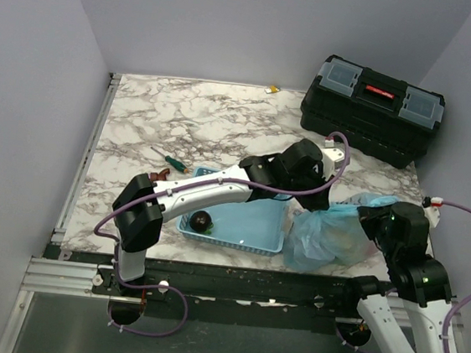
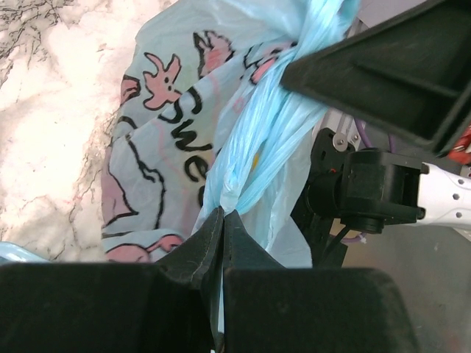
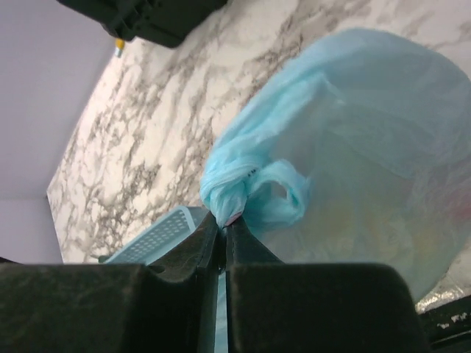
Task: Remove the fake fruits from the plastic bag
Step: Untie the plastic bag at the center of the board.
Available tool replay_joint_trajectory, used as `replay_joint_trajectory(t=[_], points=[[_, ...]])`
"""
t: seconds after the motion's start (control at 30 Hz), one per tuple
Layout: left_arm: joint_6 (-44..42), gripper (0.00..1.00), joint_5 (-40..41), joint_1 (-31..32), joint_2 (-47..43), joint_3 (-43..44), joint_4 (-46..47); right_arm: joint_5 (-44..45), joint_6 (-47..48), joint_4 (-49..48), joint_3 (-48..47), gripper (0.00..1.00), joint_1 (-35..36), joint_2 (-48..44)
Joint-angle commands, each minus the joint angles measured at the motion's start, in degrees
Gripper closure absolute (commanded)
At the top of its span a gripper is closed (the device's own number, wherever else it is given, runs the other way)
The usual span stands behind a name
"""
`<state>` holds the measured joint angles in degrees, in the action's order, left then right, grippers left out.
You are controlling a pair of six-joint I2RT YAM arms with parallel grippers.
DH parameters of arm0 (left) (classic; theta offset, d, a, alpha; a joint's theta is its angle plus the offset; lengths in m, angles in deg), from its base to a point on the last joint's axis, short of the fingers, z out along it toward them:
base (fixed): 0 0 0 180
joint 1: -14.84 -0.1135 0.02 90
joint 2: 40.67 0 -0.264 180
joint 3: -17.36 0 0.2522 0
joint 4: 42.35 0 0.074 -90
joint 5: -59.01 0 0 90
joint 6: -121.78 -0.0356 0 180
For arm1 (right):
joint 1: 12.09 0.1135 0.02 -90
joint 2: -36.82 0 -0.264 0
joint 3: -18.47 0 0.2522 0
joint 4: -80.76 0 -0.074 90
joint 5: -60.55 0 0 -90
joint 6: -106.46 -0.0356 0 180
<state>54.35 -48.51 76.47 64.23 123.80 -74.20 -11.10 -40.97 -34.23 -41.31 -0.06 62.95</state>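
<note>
Near the worktop's [image 1: 182, 120] front edge, the basket [image 1: 251, 229] holds a plum [image 1: 201, 220]. Right of it, the left gripper [image 2: 223, 217] pinches a twisted handle of the plastic bag [image 1: 331, 233], which sits by the front right corner. The right gripper [image 3: 223, 220] pinches the bag's bunched plastic.

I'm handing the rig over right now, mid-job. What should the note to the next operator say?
Left gripper: shut on a twisted strand of the plastic bag.
Right gripper: shut on a bunched loop of the same bag.
The bag sits just right of the blue basket, which holds only a dark plum.
Done: both grippers have hold of the bag.
No other fake fruits are out; only a faint yellowish shape shows through the film.
Left: open the bag's mouth and take the fruits out.
</note>
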Motion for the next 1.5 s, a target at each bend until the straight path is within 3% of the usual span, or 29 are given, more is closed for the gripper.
replay_joint_trajectory(t=[0.0, 0.13, 0.3, 0.47, 0.67, 1.13, 1.47], points=[[1.4, 1.00, 1.3, 0.5, -2.7, -3.5, 1.3, 9.7, 5.2, -2.9, -4.2, 0.94, -0.1, 0.4], [2.7, 1.00, 2.0, 0.5, -4.5, -5.2, 3.3, 16.1, 6.6, -3.9, -6.2, 0.99, -0.1, 3.6], [3.1, 1.00, 5.2, 0.5, -8.8, -10.6, 7.9, 22.3, 7.9, -7.1, -6.4, 0.99, -0.1, 10.6], [2.7, 1.00, 6.1, 0.6, -12.9, -15.8, 12.6, 23.9, 8.6, -9.9, -8.5, 0.99, -0.1, 16.3], [0.0, 1.00, 6.7, 1.3, -15.8, -18.1, 15.9, 21.0, 10.9, -15.5, -9.2, 0.99, -0.1, 15.5], [-2.0, 1.00, 6.6, 0.5, -13.6, -4.2, 7.0, 19.6, 13.3, -19.8, -17.4, 0.99, -0.1, 23.4], [-0.2, 1.00, 4.3, -0.7, -13.0, -7.5, 6.2, 21.0, 17.6, -20.4, -18.4, 0.99, -0.1, 27.7]])
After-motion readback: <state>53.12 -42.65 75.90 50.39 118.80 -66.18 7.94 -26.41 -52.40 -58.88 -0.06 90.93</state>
